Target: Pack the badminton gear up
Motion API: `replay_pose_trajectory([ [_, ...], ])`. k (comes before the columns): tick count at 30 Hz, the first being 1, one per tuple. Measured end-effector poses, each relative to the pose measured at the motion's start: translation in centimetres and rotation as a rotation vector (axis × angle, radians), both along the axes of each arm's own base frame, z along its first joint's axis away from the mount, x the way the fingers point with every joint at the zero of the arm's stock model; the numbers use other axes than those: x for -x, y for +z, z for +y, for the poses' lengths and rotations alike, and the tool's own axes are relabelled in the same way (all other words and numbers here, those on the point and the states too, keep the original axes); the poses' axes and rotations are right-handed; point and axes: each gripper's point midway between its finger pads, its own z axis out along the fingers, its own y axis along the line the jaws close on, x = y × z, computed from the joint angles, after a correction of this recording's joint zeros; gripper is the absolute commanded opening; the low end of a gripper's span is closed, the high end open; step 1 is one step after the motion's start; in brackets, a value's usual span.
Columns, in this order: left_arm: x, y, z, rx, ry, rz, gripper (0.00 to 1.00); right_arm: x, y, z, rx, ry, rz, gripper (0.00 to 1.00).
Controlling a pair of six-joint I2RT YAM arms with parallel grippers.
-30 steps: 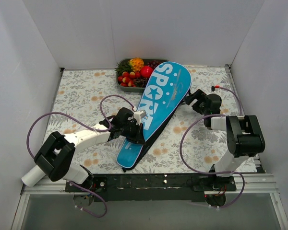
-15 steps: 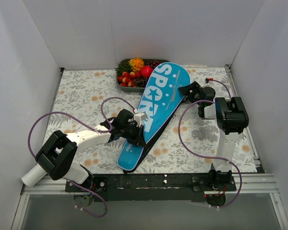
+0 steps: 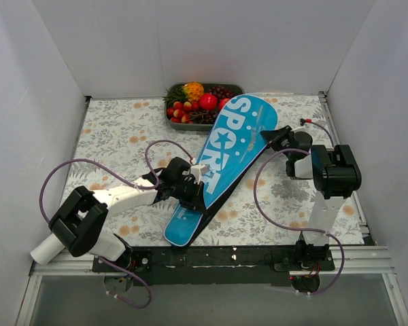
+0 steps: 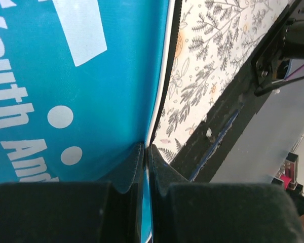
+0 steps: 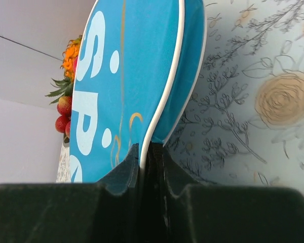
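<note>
The long blue bag (image 3: 232,144) lettered "SPORT" lies slantwise on the flowered table, wide end far right, narrow end near the front. My left gripper (image 3: 196,193) is shut on the bag's edge at its narrow part; in the left wrist view the gripper (image 4: 146,149) pinches the white-piped rim of the blue bag (image 4: 66,76). My right gripper (image 3: 272,139) is shut on the wide end's right rim. The right wrist view has the white piping of the bag (image 5: 126,76) between the closed jaws of that gripper (image 5: 144,149). No other badminton gear is in view.
A grey tray (image 3: 171,119) of colourful fruit (image 5: 65,107) stands at the back, touching the bag's wide end. White walls close in the table on three sides. A black rail (image 3: 231,258) runs along the front edge, and purple cables (image 3: 262,204) loop by each arm.
My right gripper has closed on the bag's wide-end rim. The wide end has swung to the right, uncovering more of the fruit tray. The left gripper kept its grip and shifted slightly nearer.
</note>
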Motion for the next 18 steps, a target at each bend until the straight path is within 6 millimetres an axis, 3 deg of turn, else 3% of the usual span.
replay_pose_trajectory([
  [5,0.9,1.2,0.6,-0.008,-0.024,-0.014,0.12,2.8,3.1,-1.7,0.011,-0.070,0.016,0.01],
  [9,0.3,4.5,0.5,0.001,-0.034,-0.116,0.15,5.6,7.6,-2.8,0.076,-0.153,0.019,0.01],
  [13,-2.0,8.5,0.4,0.021,0.022,-0.265,0.19,9.7,12.4,-3.2,0.131,-0.248,0.011,0.01],
  [16,-3.1,11.3,0.8,0.037,0.074,-0.356,0.19,12.5,13.5,-3.8,0.140,-0.310,0.040,0.01],
  [18,-3.4,12.8,0.8,0.050,0.093,-0.395,0.19,14.3,12.2,-4.8,0.160,-0.364,0.106,0.01],
])
